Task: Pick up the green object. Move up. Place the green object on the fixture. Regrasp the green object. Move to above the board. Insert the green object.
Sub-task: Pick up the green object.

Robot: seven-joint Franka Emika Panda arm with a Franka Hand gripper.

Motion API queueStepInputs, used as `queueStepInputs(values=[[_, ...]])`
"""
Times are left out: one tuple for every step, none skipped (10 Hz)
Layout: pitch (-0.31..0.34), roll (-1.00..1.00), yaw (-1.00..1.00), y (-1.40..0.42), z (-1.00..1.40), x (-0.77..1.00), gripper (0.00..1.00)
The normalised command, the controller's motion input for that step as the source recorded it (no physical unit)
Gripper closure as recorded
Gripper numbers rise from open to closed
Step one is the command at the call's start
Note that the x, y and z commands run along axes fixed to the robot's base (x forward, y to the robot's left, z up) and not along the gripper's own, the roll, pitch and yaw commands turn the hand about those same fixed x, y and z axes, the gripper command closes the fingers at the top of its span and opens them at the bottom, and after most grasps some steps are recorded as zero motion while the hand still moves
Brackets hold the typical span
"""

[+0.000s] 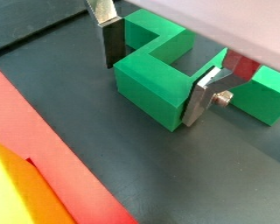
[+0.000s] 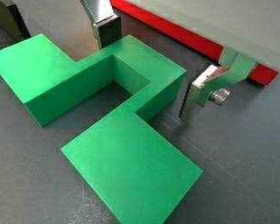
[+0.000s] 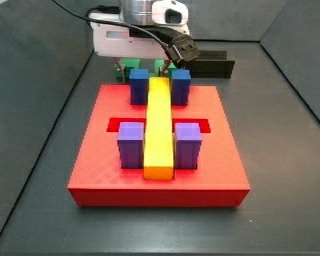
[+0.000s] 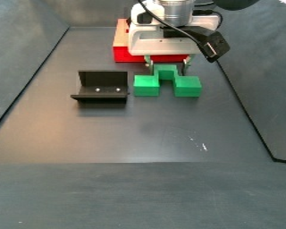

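With its fingers spread apart astride the bar of the green object [image 2: 101, 105], the gripper [image 2: 154, 66] appears ready for the pick-up: next, close and lift.

The hand [image 4: 164, 68] sits low over the green object [image 4: 166, 84], fingers [image 1: 111, 44] straddling its bar. In a side view, the fixture [image 4: 101, 87] lies at nine o'clock of it, the board [image 4: 122, 39] at twelve.

Both wrist views looked down from close above the gripper [image 1: 157, 72] onto the green object [image 2: 101, 101]. The side views faced each other across the board [image 3: 109, 160]: one from its 6 o'clock end, one from 12 o'clock beyond the fixture [image 4: 100, 88].
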Motion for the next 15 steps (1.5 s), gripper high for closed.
queueStepInputs(values=[[0.0,0.0,0.0,0.0,-0.06,0.0,0.0],[0.0,0.0,0.0,0.0,0.0,-0.01,0.0],[0.0,0.0,0.0,0.0,0.0,0.0,1.0],[0.0,0.0,0.0,0.0,0.0,0.0,1.0],[0.0,0.0,0.0,0.0,0.0,0.0,1.0],[0.0,0.0,0.0,0.0,0.0,0.0,1.0],[0.0,0.0,0.0,0.0,0.0,0.0,1.0],[0.0,0.0,0.0,0.0,0.0,0.0,1.0],[0.0,0.0,0.0,0.0,0.0,0.0,1.0],[0.0,0.0,0.0,0.0,0.0,0.0,1.0],[0.0,0.0,0.0,0.0,0.0,0.0,1.0],[0.0,0.0,0.0,0.0,0.0,0.0,1.0],[0.0,0.0,0.0,0.0,0.0,0.0,1.0],[0.0,0.0,0.0,0.0,0.0,0.0,1.0],[0.0,0.0,0.0,0.0,0.0,0.0,1.0]])
